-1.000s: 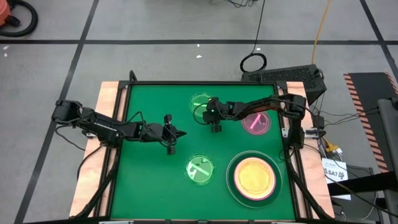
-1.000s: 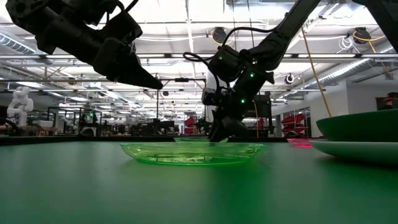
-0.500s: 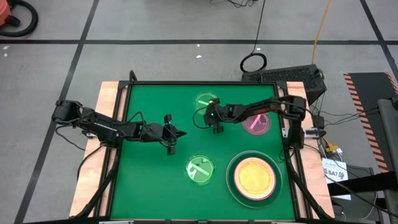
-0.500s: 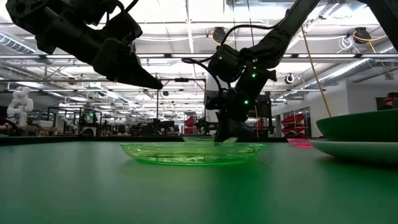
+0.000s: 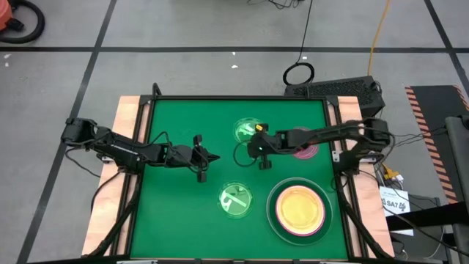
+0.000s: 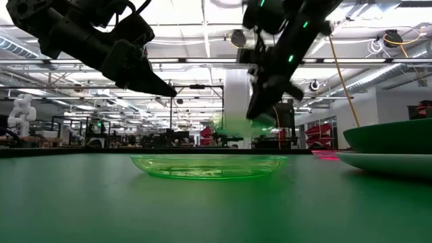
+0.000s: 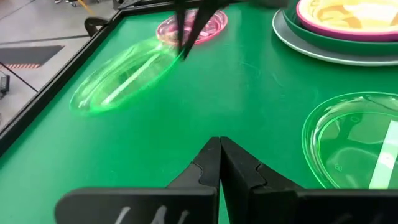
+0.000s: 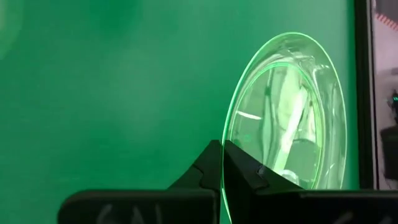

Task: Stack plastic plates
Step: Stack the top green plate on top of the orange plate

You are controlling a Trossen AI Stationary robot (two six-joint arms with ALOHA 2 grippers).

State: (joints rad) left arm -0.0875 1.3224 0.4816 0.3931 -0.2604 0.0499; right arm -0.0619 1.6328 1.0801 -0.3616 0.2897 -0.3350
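A small translucent green plate (image 5: 248,130) hangs tilted in the air over the table's far middle, held by my right gripper (image 5: 261,145); it also shows in the left wrist view (image 7: 124,76). A second small green plate (image 5: 236,199) lies flat on the near middle of the table. A small pink plate (image 5: 302,148) lies on the table at the right, partly under the right arm. A stack (image 5: 297,209) of pale blue, dark green, pink and yellowish plates sits at the near right. My left gripper (image 5: 201,158) hovers shut at left of centre, holding nothing. My right gripper pinches the rim (image 8: 231,138) of the small green plate between its two fingers, on the side of the plate toward the table's near right. The fingers slant down from the table's right. The plate is lifted clear (image 6: 236,125) and tilted, extending away from the fingers.
The table is a green mat (image 5: 176,205) with a raised black frame and wooden side boards. The open stretch of mat lies at the left and near left. A keyboard (image 5: 337,89) sits past the far right corner.
My right gripper has risen and moved a little toward the table's near right, having closed on the small green plate. The plate, which lay on the table with the gripper at its rim, is now lifted clear and tilted.
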